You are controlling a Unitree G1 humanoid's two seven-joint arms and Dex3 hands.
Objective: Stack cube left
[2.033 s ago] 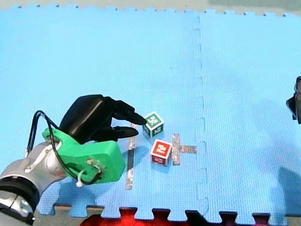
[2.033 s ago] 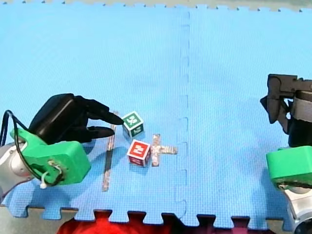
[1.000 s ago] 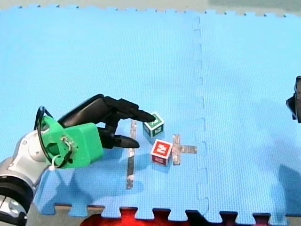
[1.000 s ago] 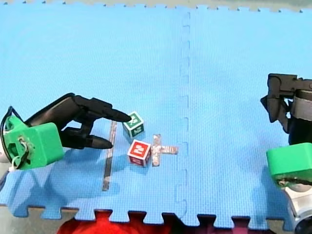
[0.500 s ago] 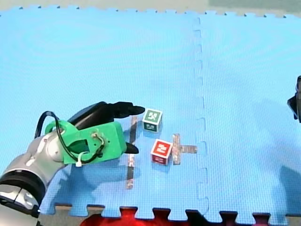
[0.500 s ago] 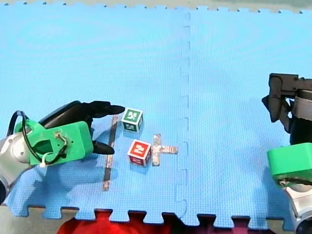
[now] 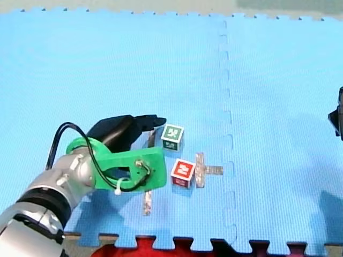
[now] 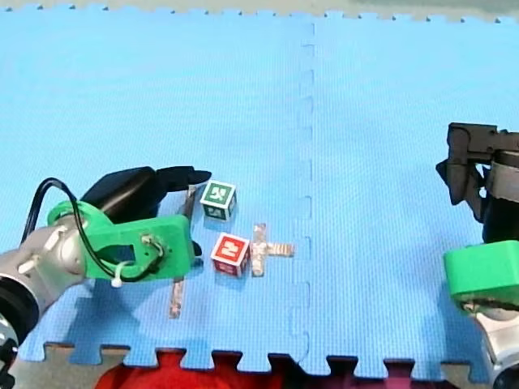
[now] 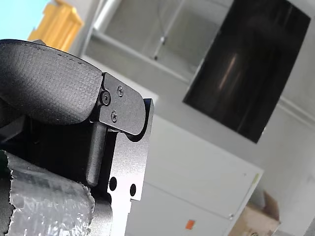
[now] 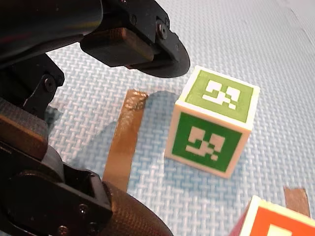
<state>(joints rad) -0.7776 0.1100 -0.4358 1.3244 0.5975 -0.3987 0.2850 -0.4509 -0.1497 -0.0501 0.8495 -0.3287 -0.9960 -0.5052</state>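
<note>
- Left robot hand [image 8: 142, 190]: over the blue foam mat [image 8: 365, 121], just left of the green cube [image 8: 219, 199], holding nothing, fingers not closed.
- Green cube: stands on the mat, near but apart from the red cube [image 8: 231, 254], which sits beside a tape cross [image 8: 272, 248].
- Right robot hand [image 8: 474, 174]: at the mat's right edge; holding nothing, how far open cannot be told.

Black robot hand [image 7: 122, 130], green wrist block [image 7: 133, 169], silver forearm [image 7: 58, 188], black cable [image 7: 56, 142]

Matt, rough-txtrd foam mat [image 7: 107, 64]; glossy smooth green cube [image 7: 172, 136] & red cube [image 7: 183, 173]; shiny tape strips [image 7: 201, 170]
</note>
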